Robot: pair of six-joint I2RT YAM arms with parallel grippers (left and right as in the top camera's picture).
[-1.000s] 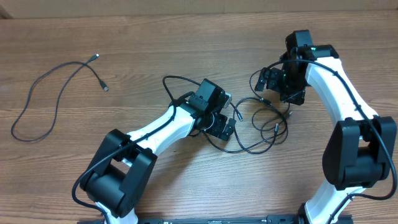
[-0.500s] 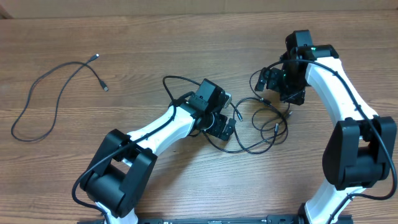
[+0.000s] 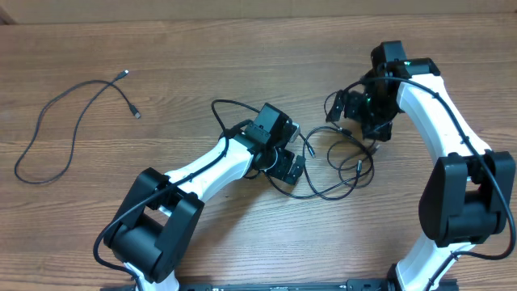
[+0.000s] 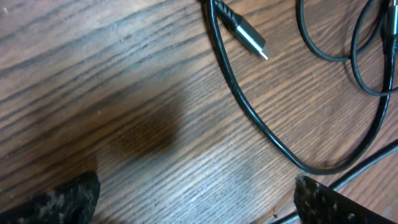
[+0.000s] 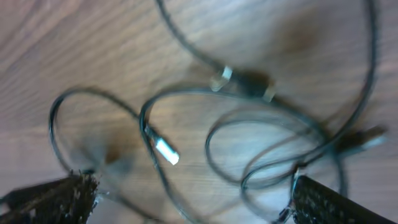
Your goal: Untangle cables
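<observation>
Overhead: bare wood-grain bench point(image 3: 202, 48). The cables lie in two places.

1. One cable point(image 3: 47, 107) lies alone at the far left of the bench in a loose open curve. One of its plug ends points up and right, the other down and right. It is well apart from both arms and from the other cords.
2. The remaining cables point(image 3: 347, 158) form a knot of overlapping loops at centre-right, between the two arms. Several strands cross each other. At least two small plug ends show inside the loops.

Left pincer point(image 3: 287, 164): low over the bench at the left edge of the knot.
- Wrist view: left pincer point(image 4: 196, 205) is released, jaws spread wide with bare wood between them.
- One cord sweeps from the top of the frame down to just beside the right-hand fingertip point(image 4: 336, 202). I cannot tell whether they touch.
- A silver plug point(image 4: 252, 42) lies flat on the wood above that cord. Further loops cross the upper right corner.

Right pincer point(image 3: 361, 121): above the upper right part of the knot.
- Wrist view is blurred. Right pincer point(image 5: 193, 200) is released, jaws spread wide, nothing grasped.
- Several loops overlap on the wood beneath it.
- A bright plug tip point(image 5: 165, 151) lies near the middle, and two more plug ends point(image 5: 242, 84) lie close together higher up.
</observation>
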